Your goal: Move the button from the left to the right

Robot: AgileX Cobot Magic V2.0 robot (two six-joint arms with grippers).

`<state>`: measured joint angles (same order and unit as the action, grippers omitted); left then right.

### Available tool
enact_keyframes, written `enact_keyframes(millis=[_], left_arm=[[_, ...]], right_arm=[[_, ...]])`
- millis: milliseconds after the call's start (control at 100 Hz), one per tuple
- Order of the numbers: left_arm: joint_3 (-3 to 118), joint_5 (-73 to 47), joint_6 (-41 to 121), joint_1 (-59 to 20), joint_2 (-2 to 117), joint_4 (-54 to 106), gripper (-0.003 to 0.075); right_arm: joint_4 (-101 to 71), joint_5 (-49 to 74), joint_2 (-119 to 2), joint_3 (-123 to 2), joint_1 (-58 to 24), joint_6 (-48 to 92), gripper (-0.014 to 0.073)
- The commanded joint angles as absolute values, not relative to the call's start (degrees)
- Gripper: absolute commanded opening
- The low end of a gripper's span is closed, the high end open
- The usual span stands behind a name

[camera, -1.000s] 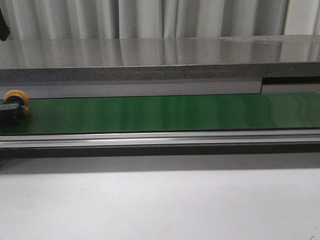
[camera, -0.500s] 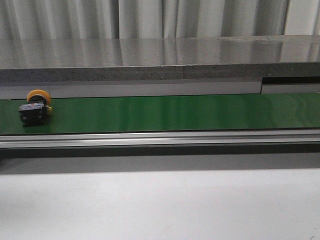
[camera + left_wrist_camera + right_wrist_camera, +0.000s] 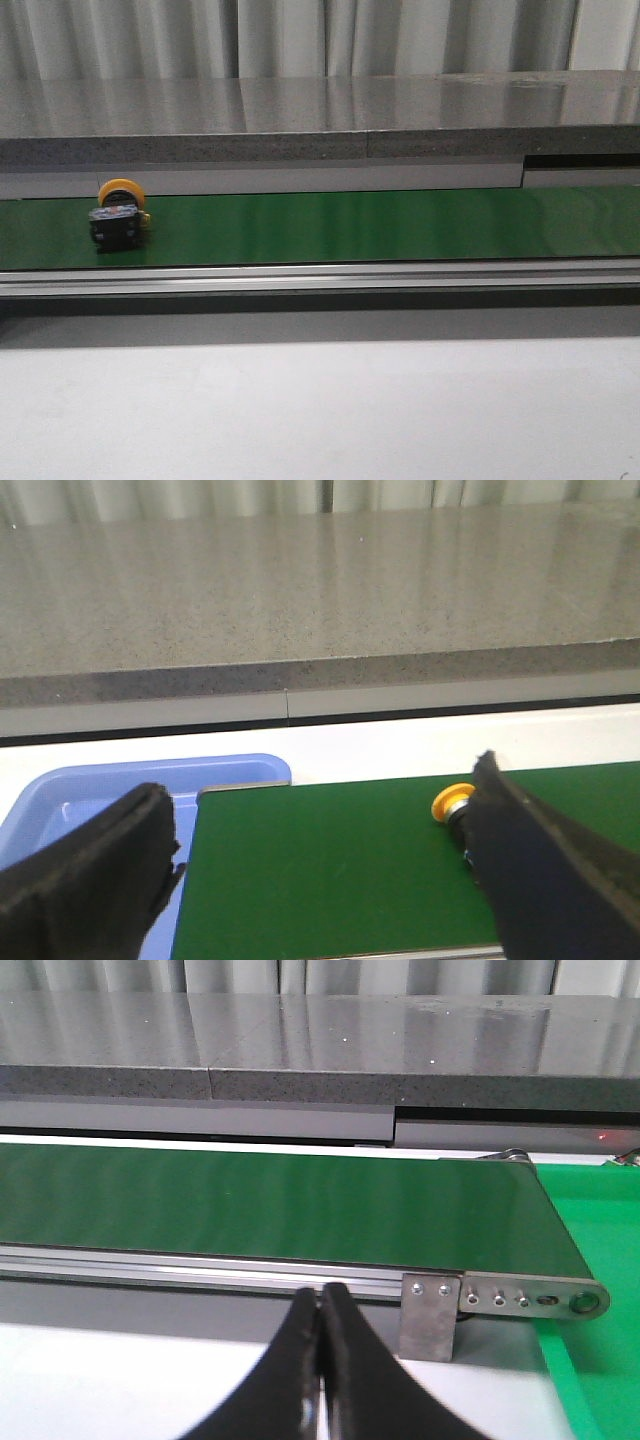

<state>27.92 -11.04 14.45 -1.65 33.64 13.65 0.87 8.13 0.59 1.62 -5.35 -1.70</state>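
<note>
**A:** Where's the button (image 3: 118,217)?

**B:** On the green belt (image 3: 380,225), far left end in the front view. It's lying on its side: orange cap toward the back rail, black body toward the near rail. So the long axis runs across the belt, not along it. In the left wrist view, the cap (image 3: 452,802) shows just beside the right-hand finger (image 3: 545,875), which hides most of the body.

**A:** Room around it?

**B:** Belt is bare to its right, all the way across the front view. The back edge meets a grey ledge (image 3: 300,180), with the stone-look counter (image 3: 300,115) above it. The near edge is an aluminium side rail (image 3: 320,277), and then there's the white table (image 3: 320,410). The right wrist view shows the belt's right end: a roller bracket (image 3: 520,1298) with a green bin (image 3: 600,1260) just past it. At the left end, a blue tray (image 3: 90,795) sits against the belt edge.

**A:** Grippers?

**B:** Left gripper (image 3: 320,875) is spread wide, with nothing between the fingers. One finger is over the tray corner, the other only lines up with the button in the wrist view. That one is well clear of it. Right gripper (image 3: 321,1360) is fully closed, fingertips pressed together, gripping nothing. It's over the table, on the near side of the rail, short of the belt's right end.
</note>
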Motion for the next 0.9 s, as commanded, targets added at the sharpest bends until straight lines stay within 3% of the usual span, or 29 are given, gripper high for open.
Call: enact_keyframes(millis=[0,240,600,720,890], left_arm=[[27.7,-6.2,14.2,-2.0,29.9,14.5,0.0567],[24.2,-9.9,14.2,-1.9,23.2,14.5,0.0566],[24.0,-10.5,14.2,-1.9,22.8,14.5,0.0552],[24.0,-10.3,14.2,-1.9,22.8,14.5,0.0443],[24.0,-10.0,14.2,-1.9,22.8,14.5,0.0181]], right_arm=[[1.2,3.5,1.8,0.7,-5.5,-1.7,-0.0067],[1.2,3.5,1.8,0.7,-5.5,-1.7,-0.0067],[1.2,3.5,1.8,0.7,-5.5,-1.7,-0.0067],[1.2,3.5,1.8,0.7,-5.5,-1.7,-0.0067],[1.2,3.5,1.8,0.7,-5.5,-1.7,-0.0067]])
